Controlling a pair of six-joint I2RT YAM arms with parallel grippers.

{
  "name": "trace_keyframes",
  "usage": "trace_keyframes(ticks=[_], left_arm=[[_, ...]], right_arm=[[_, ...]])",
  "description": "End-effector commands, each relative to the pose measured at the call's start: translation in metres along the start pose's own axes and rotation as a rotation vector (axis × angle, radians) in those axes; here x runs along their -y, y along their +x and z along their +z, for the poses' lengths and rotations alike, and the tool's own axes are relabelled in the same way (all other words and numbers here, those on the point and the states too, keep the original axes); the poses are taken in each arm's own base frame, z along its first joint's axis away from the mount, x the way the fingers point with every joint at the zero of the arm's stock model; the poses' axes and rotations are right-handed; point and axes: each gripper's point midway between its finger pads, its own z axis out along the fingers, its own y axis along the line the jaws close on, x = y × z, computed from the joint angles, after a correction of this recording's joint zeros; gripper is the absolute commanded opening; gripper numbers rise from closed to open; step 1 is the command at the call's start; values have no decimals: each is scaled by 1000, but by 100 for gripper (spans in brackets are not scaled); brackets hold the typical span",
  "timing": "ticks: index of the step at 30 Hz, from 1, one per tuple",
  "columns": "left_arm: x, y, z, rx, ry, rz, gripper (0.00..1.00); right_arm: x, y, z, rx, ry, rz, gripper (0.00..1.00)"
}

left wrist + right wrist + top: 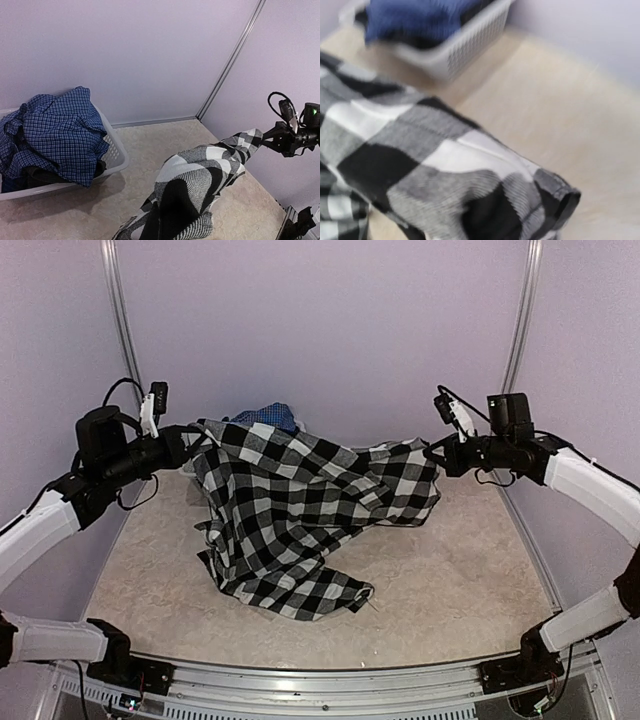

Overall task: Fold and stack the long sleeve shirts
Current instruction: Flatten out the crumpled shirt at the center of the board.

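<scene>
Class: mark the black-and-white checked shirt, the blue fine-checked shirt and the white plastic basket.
black-and-white checked shirt (290, 510): top view, middle.
blue fine-checked shirt (55, 130): left wrist view, draped front.
white plastic basket (115, 154): left wrist view, side wall.

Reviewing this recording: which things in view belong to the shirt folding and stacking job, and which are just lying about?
Belongs to the job:
- large black-and-white checked cloth shirt, held up in the air
- blue fine-checked cloth shirt, heaped in the white mesh plastic basket

Just lying about:
- the white mesh plastic basket itself
- beige tabletop
</scene>
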Motion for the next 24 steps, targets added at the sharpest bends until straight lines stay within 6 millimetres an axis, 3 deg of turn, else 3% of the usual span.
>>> trace_keyframes(ticks=[1, 5, 10, 16, 19, 24], left_arm=[[20, -49, -13, 109, 30, 81, 0], [44, -79, -23, 162, 101, 110, 0], [90, -108, -56, 189, 164, 202, 0], [155, -112, -108, 196, 244, 237, 0], [177, -111, -136, 182, 318, 194, 0], [199, -115, -180, 188, 447, 135, 0]], right_arm=[[-5, -42, -65, 70, 184, -51, 0], [-28, -70, -105, 123, 218, -97, 0], [-61, -96, -169, 204, 215, -115, 0], [-99, -88, -224, 239, 114, -60, 0], [-113, -83, -254, 262, 89, -39, 0], [-147, -93, -320, 375, 13, -41, 0]])
